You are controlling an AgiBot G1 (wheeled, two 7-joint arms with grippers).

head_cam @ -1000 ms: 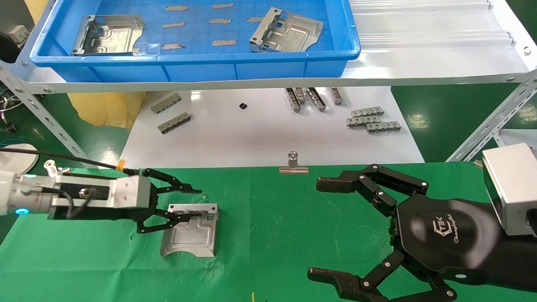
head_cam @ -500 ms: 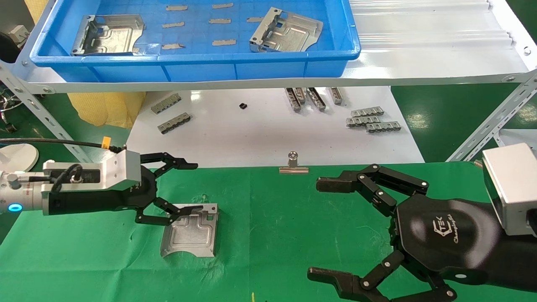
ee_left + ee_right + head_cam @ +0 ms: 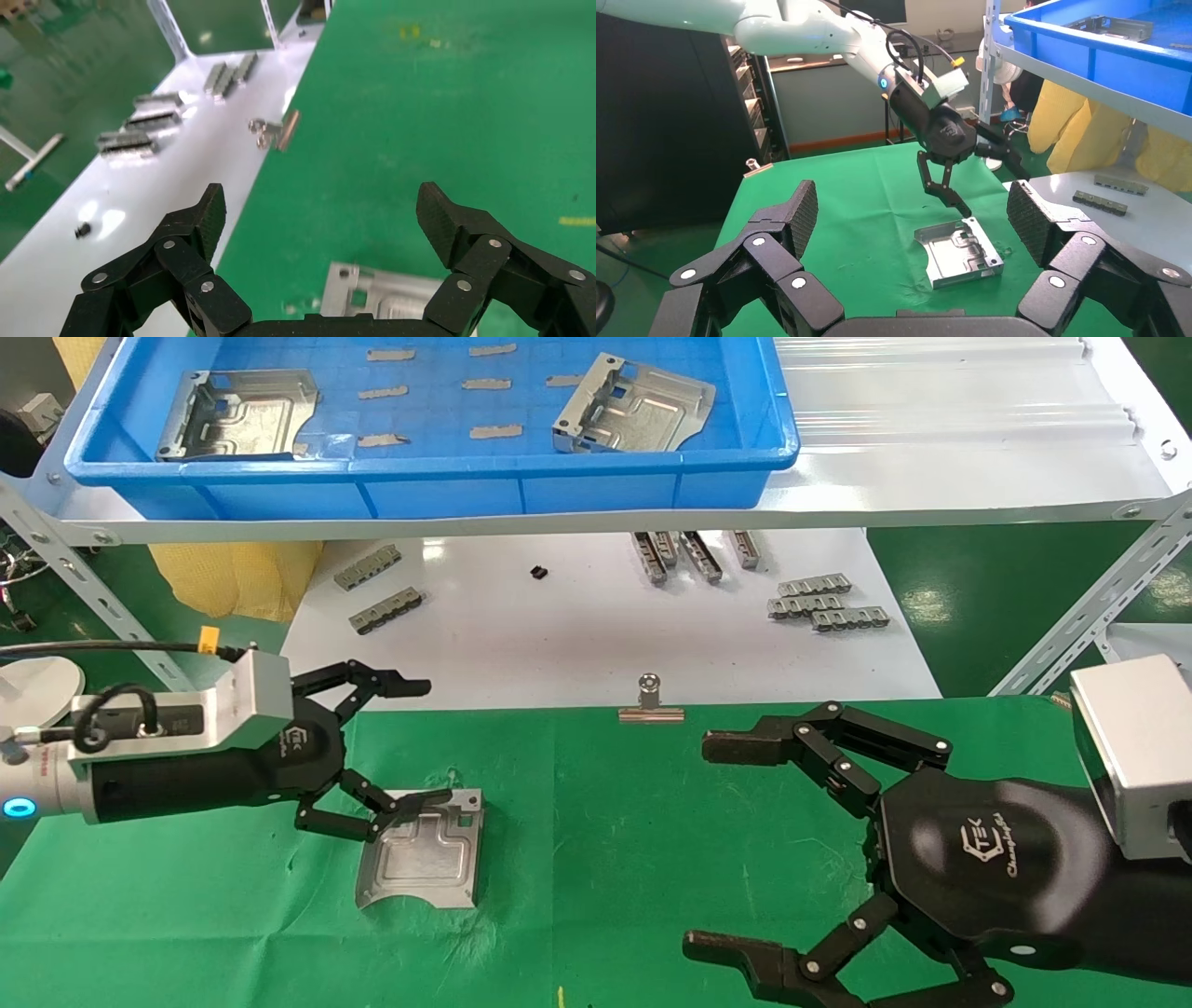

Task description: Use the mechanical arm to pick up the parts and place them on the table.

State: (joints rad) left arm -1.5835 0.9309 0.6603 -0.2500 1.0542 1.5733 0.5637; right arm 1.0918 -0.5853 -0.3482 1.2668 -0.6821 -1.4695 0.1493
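One silvery part [image 3: 424,850] lies flat on the green table [image 3: 615,887], left of middle. My left gripper [image 3: 426,742] is open and empty just above the part's far right corner, with its lower fingertip [image 3: 438,796] over the part's edge. In the left wrist view the left gripper [image 3: 323,210] is spread wide over the cloth, with the part [image 3: 386,302] below the palm. My right gripper [image 3: 708,845] is open and empty, parked over the table's front right. Its wrist view shows the part [image 3: 961,253] and the left gripper [image 3: 989,186] beyond it. Two more parts [image 3: 240,413] [image 3: 635,404] lie in the blue tray [image 3: 438,467].
The blue tray stands on a raised shelf at the back. Below it a white board [image 3: 577,635] holds several small grey slotted bars [image 3: 824,603]. A silver binder clip [image 3: 651,705] sits on the cloth's far edge. Slanted metal shelf legs [image 3: 1090,607] stand at both sides.
My left gripper has risen off the part and rolled at the wrist. The part stays put on the cloth. The right arm has not moved.
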